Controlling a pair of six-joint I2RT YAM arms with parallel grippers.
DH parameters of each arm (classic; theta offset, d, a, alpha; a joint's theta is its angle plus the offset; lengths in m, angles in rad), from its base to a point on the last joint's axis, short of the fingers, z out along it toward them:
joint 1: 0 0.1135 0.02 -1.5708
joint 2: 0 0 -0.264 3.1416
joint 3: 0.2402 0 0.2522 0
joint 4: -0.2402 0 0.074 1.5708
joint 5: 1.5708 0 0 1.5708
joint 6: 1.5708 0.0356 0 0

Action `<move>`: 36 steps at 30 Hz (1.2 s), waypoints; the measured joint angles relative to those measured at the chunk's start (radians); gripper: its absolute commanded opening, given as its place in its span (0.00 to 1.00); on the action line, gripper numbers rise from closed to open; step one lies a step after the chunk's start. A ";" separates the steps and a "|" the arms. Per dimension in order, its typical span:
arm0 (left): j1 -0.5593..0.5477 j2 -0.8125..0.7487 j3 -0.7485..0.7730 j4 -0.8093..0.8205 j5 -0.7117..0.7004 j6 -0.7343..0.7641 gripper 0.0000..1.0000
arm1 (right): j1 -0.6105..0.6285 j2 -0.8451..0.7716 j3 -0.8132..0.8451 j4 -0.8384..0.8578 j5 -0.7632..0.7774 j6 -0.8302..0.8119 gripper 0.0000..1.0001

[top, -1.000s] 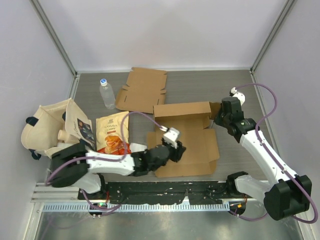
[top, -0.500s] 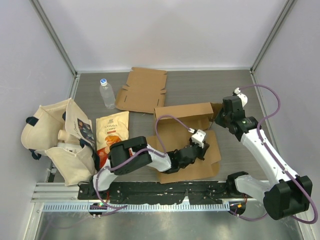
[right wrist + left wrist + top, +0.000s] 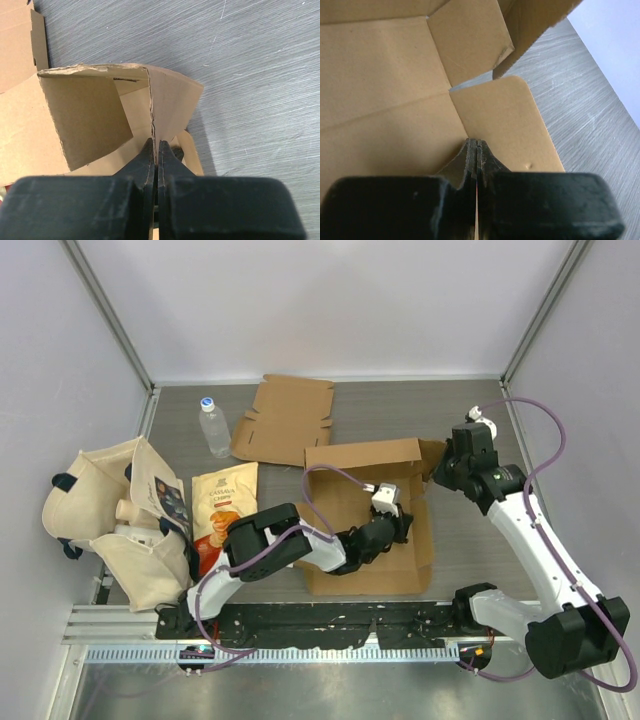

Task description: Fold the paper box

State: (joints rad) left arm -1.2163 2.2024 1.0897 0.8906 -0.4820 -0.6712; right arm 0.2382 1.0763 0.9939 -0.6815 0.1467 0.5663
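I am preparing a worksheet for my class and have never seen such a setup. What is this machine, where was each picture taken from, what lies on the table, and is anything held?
These are two robot arms bolted at the near edge of a table. The wide picture comes from a fixed camera above and behind them; the two close-ups come from cameras on the wrists. On the table lie a half-folded paper box, a flat cardboard blank, a water bottle, a snack bag and a cloth tote bag. The right end effector is shut on an upright corner of the box. The left end effector is shut too, its tips at a crease in the box floor; whether it pinches cardboard is unclear.
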 measured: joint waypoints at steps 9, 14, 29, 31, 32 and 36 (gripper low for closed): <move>0.009 0.016 0.063 -0.067 0.045 0.003 0.32 | -0.011 0.052 0.030 0.004 -0.023 0.023 0.01; 0.013 0.019 -0.005 0.059 0.145 0.050 0.37 | -0.026 0.046 -0.006 0.016 -0.039 0.043 0.01; -0.005 0.087 0.025 0.092 0.115 -0.075 0.00 | -0.157 -0.084 -0.159 0.088 -0.163 0.197 0.01; 0.000 0.108 0.020 0.141 0.109 -0.138 0.00 | -0.156 -0.082 -0.158 0.085 -0.171 0.198 0.01; 0.003 0.108 0.021 0.141 0.101 -0.158 0.00 | -0.158 -0.081 -0.155 0.079 -0.172 0.198 0.01; 0.017 0.108 0.021 0.137 0.080 -0.208 0.00 | -0.161 -0.077 -0.148 0.063 -0.201 0.199 0.01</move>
State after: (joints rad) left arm -1.1992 2.3100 1.1107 1.0279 -0.4019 -0.8787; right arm 0.0772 0.9993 0.8463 -0.6182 -0.0540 0.7650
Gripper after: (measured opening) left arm 0.010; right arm 0.045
